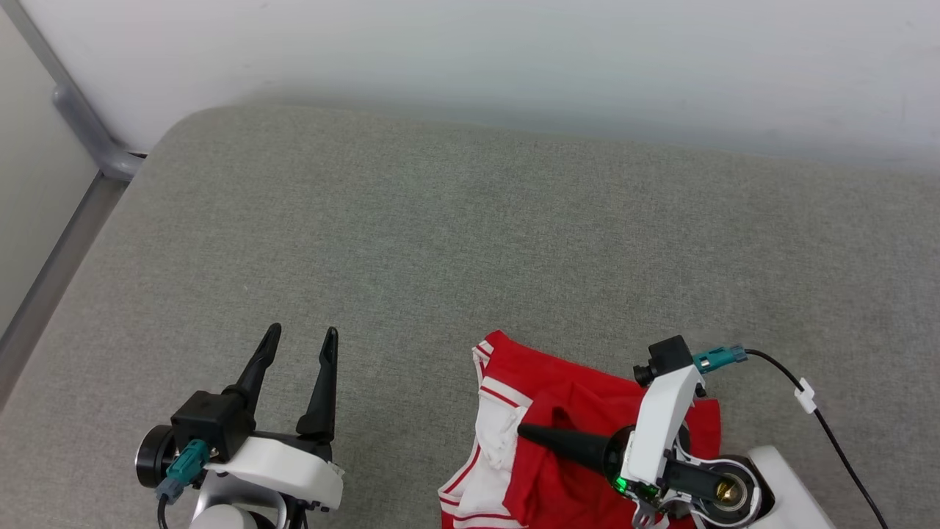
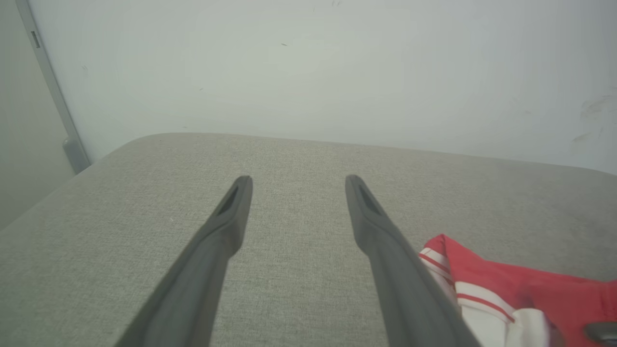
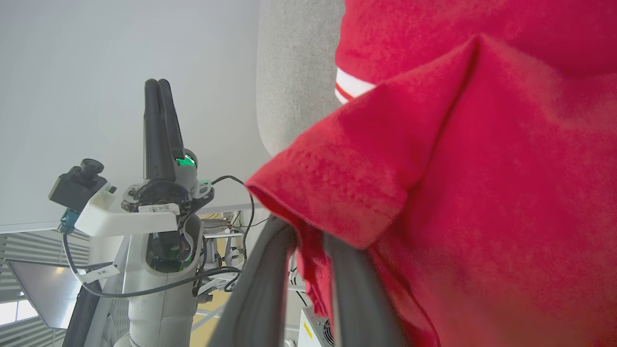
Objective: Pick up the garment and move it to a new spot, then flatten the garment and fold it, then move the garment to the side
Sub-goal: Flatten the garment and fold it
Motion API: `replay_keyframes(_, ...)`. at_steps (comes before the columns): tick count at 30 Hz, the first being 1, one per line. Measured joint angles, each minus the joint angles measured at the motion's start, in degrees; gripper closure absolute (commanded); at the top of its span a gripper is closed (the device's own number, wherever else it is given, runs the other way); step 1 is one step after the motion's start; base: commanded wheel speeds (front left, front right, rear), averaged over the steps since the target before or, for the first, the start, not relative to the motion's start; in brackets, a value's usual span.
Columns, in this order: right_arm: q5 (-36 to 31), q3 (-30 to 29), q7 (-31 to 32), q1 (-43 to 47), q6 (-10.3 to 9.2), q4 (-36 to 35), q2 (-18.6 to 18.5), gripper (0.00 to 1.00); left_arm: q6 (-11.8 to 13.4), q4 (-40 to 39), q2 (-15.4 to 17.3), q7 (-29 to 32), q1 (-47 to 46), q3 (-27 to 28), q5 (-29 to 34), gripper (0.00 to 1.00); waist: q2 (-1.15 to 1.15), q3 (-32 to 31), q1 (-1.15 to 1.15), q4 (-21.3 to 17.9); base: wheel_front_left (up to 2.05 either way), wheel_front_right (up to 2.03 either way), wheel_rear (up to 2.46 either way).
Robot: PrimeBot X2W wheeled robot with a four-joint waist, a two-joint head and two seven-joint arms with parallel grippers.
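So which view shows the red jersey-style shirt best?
Head view: the red jersey-style shirt lies partly folded over itself with white sleeve and striped trim visible. Left wrist view catches one corner; right wrist view, close-up red folds.

garment [image 1: 587,397] on cushion [image 1: 470,242], near right, left hand [image 1: 303,332] left of it

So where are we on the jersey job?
Early. Done: nothing evident; the garment lies partly folded over itself at the near edge of the grey cushion. In hand: right gripper has red fabric between its fingers, grip unclear; left gripper open, apart from it. Left: flatten, fold, move aside.
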Motion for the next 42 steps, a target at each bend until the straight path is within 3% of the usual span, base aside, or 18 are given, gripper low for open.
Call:
replay_keyframes(1,0.3,0.5,-0.3,-0.1,0.00,0.1,0.0,0.00,0.0,0.0,0.0,0.0,0.0,0.0,0.0,0.00,0.00,0.0,0.00,-0.1,0.00,0.00,0.00)
replay_keyframes(6,2.3,3.1,-2.2,-1.0,0.00,-2.6,0.0,0.00,-0.1,0.5,0.0,0.0,-0.1,0.1,0.4,0.00,0.00,-0.3,0.00,-0.8,0.00,0.00,0.00)
replay_keyframes(12,-0.8,5.7,-6.2,-1.4,0.00,-9.8,-2.3,0.00,-0.2,0.8,0.0,0.0,-0.1,0.3,0.8,0.00,0.00,-0.9,0.00,-1.8,0.00,0.00,0.00)
replay_keyframes(18,-13.1,3.8,-20.1,-1.1,0.00,-13.5,-7.9,0.00,-0.2,0.9,-0.2,0.0,0.2,0.8,1.2,0.00,0.00,-2.0,0.00,-2.8,0.00,0.00,0.00)
replay_keyframes(25,-30.6,-5.6,-32.3,3.9,0.00,-14.2,-12.1,0.00,0.5,1.0,-0.5,0.0,1.4,2.0,1.8,0.00,0.00,-3.8,0.00,-4.6,0.00,0.00,0.00)
replay_keyframes(34,-49.6,-17.9,-39.6,13.4,0.00,-23.6,-7.8,0.00,1.1,0.9,-0.6,0.0,3.1,3.7,2.1,0.00,0.00,-6.1,-0.01,-7.3,0.00,0.00,0.00)
replay_keyframes(42,-57.5,-19.1,-42.9,20.9,0.00,-31.0,-4.4,0.00,1.5,0.9,-0.7,0.0,4.5,4.2,3.1,0.00,0.00,-8.0,-0.01,-8.0,0.00,0.00,0.00)
